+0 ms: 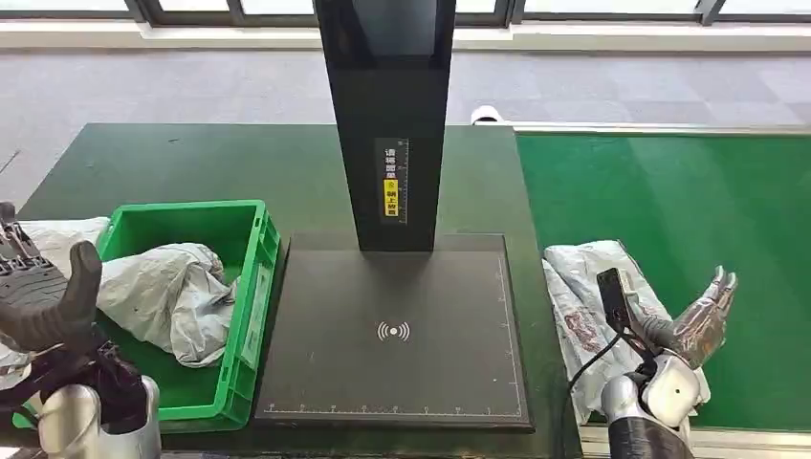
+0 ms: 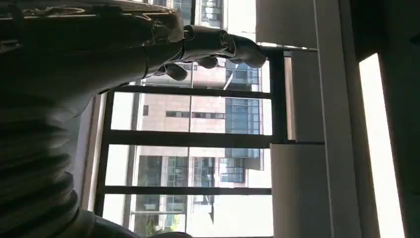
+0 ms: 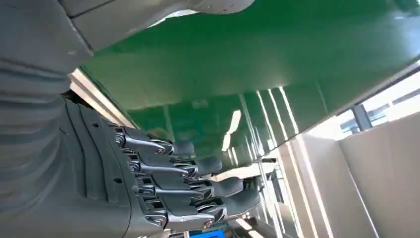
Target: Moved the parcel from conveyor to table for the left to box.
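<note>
A grey plastic-wrapped parcel [image 1: 581, 304] lies at the left edge of the green conveyor belt [image 1: 689, 201]. My right hand [image 1: 693, 320] stands just to the parcel's right with fingers stretched out and apart, its dark thumb over the parcel, gripping nothing. The right wrist view shows that hand [image 3: 163, 183] with straight fingers above the belt [image 3: 247, 64]. My left hand [image 1: 43, 296] is raised at the near left, beside the green crate [image 1: 260, 277], and holds nothing. In the left wrist view this hand [image 2: 148, 44] points toward windows, its fingers loosely bent.
A crumpled grey parcel [image 1: 172, 292] lies in the crate. Another pale bag [image 1: 59, 234] lies left of the crate. A black scanning platform [image 1: 392, 373] with a tall black column [image 1: 392, 96] stands on the dark green table [image 1: 191, 163] between crate and conveyor.
</note>
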